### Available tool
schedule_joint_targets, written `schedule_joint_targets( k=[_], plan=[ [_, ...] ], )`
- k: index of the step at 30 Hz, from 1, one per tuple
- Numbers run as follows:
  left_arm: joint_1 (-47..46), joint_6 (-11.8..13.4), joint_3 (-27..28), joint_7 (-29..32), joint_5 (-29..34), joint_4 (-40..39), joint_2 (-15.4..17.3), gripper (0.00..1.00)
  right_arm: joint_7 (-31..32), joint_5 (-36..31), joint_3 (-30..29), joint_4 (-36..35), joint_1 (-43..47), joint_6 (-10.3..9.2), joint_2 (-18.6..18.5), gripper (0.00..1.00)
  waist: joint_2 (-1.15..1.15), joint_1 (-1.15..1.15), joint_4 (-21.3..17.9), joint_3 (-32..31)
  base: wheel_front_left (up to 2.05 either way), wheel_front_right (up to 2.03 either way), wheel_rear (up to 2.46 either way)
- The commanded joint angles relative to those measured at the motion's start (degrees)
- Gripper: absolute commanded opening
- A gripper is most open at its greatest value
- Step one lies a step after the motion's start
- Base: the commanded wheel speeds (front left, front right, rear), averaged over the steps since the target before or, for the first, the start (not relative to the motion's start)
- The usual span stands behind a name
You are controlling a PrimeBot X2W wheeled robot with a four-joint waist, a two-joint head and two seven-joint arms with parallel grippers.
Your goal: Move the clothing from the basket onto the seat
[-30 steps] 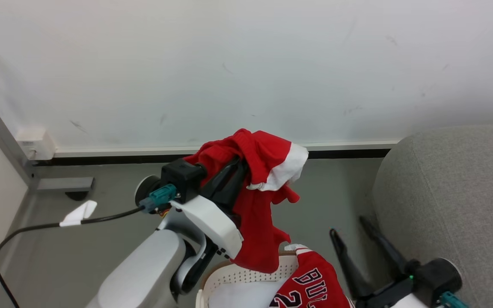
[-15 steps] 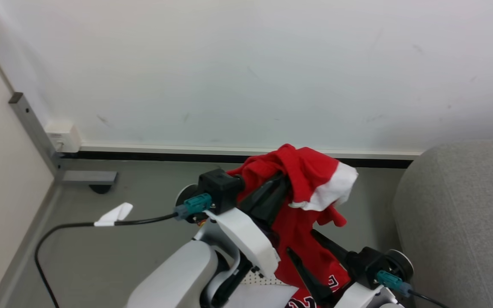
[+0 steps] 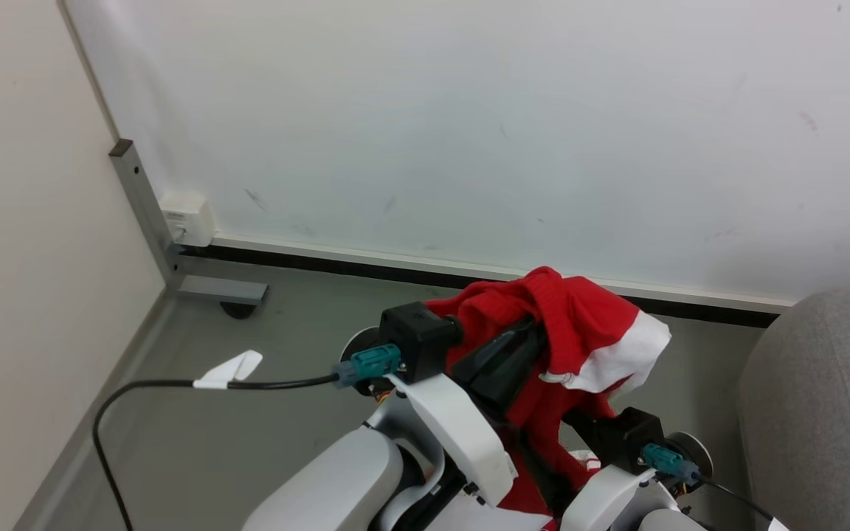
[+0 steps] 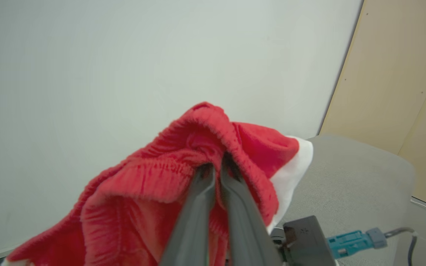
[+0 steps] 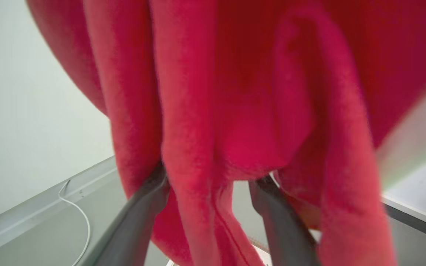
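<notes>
Your left gripper (image 4: pixel 216 170) stayed clamped on the red shorts (image 3: pixel 580 321). Your open right gripper (image 5: pixel 211 176) moved in around their hanging folds, ready to support the carry.

Smooth grey floor (image 3: pixel 263 413) running to a white wall (image 3: pixel 469 110) — a grey metal post's flat foot (image 3: pixel 222 290) stands at its left corner, a light-grey upholstered seat (image 3: pixel 823 413) at right; a thin white cord (image 5: pixel 87 224) lies near the skirting.

In sight are two red garments (image 3: pixel 580 324), one grey seat (image 3: pixel 823 413), two grippers, namely the left gripper (image 4: pixel 216 168) and the right gripper (image 5: pixel 213 177), two teal plugs (image 3: pixel 370 363) (image 3: pixel 661 459), two black cables (image 3: pixel 292 383) and one white wall box (image 3: pixel 187 219).
</notes>
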Motion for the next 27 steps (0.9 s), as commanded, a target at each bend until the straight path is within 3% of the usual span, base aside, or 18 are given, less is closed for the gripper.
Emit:
schedule_joint_targets(
  k=[1, 11, 18, 19, 21, 22, 23, 27],
  plan=[
    [0.82, 0.19, 0.11, 0.08, -0.23, -0.37, 0.32, 0.00, 0.05, 0.87, 0.34, 0.75, -0.89, -0.12, 0.01, 0.00, 0.00, 0.00, 0.63, -0.09, 0.00, 0.00, 0.00],
    [1.34, 1.28, 1.26, -0.31, -0.77, -0.55, 1.92, 0.00, 0.04, 3.35, -0.30, -2.06, 0.29, -0.12, 0.00, 0.00, 0.00, 0.00, 0.20, 0.25, 0.00, 0.00, 0.00],
    [3.18, 2.39, 2.27, -0.91, -1.80, 0.90, 3.17, 0.00, 0.04, 3.82, -6.54, -9.11, 2.97, -0.12, -1.03, 0.00, 0.00, 0.00, -1.94, 0.76, 0.00, 0.00, 0.00],
    [3.56, 2.47, 2.42, -1.19, -1.94, 1.11, 3.30, 0.09, 0.05, 3.72, -7.47, -10.22, 3.34, -0.12, -1.33, 0.00, 0.00, 0.00, -2.36, 0.85, 0.00, 0.00, 0.00],
    [4.35, 2.78, 2.58, -1.55, -2.24, 1.45, 3.46, 0.52, 0.05, 3.56, -9.18, -12.54, 4.54, -0.12, -1.86, 0.00, 0.00, 0.00, -3.28, 1.06, 0.00, 0.00, 0.00],
    [4.68, 2.72, 2.59, -1.84, -2.40, 1.48, 3.45, 0.94, 0.05, 3.49, -9.96, -13.71, 4.98, -0.12, -2.12, 0.00, 0.00, 0.00, -3.79, 1.19, 0.00, 0.00, 0.00],
    [5.02, 2.57, 2.54, -2.08, -2.66, 1.47, 3.38, 1.00, 0.05, 3.20, -10.93, -14.76, 5.37, -0.12, -2.45, 0.00, 0.00, 0.00, -4.31, 1.32, 0.00, 0.00, 0.00],
    [6.60, 2.08, 1.73, -2.79, -2.88, 1.76, 3.45, 1.00, 0.04, 2.62, -15.03, -18.83, 6.76, -0.12, -3.90, 0.00, 0.00, 0.00, -6.89, 1.77, 0.00, 0.00, 0.00]
  ],
)
